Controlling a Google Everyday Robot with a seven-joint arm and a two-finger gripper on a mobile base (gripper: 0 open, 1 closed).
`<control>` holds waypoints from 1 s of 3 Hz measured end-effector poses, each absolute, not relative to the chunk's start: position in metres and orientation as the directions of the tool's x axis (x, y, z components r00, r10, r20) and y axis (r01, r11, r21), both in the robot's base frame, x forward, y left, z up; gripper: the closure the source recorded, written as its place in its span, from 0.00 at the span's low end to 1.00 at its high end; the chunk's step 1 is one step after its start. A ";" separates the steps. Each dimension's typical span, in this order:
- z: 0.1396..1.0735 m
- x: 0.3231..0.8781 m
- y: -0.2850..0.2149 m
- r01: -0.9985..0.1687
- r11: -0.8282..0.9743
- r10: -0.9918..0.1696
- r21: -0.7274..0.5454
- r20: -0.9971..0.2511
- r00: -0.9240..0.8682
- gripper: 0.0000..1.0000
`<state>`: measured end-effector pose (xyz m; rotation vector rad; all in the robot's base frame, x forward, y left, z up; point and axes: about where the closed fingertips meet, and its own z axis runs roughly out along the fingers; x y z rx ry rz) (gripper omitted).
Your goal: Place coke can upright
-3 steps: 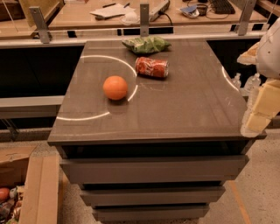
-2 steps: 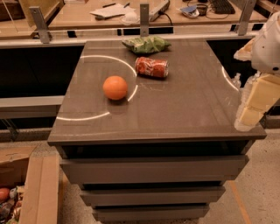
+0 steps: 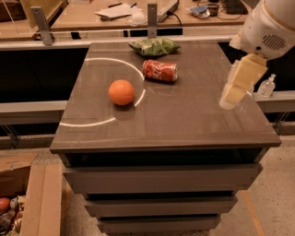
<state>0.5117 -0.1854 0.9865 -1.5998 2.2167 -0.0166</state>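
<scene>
The coke can [image 3: 160, 70] is red with white lettering and lies on its side at the back middle of the dark table [image 3: 184, 120]. My gripper [image 3: 229, 100] hangs over the table's right side, pointing down. It is well to the right of the can and a little nearer the front, and it touches nothing. The white arm housing [image 3: 269, 27] is above it at the upper right.
An orange ball [image 3: 121, 92] sits left of and in front of the can. A green snack bag [image 3: 153, 46] lies just behind the can. A small clear bottle [image 3: 267, 86] stands off the table's right edge. A desk with papers [image 3: 115, 11] is behind; a cardboard box [image 3: 44, 203] is lower left.
My gripper has moved left, from beyond the table's right edge to above its right side. The can, ball and bag have not moved.
</scene>
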 end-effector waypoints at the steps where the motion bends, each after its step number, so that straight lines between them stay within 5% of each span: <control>1: 0.975 0.555 -0.173 -0.908 0.368 -0.889 -0.202 -0.362 -0.280 0.00; 3: 0.947 0.630 -0.135 -0.917 0.374 -0.864 -0.141 -0.413 -0.289 0.00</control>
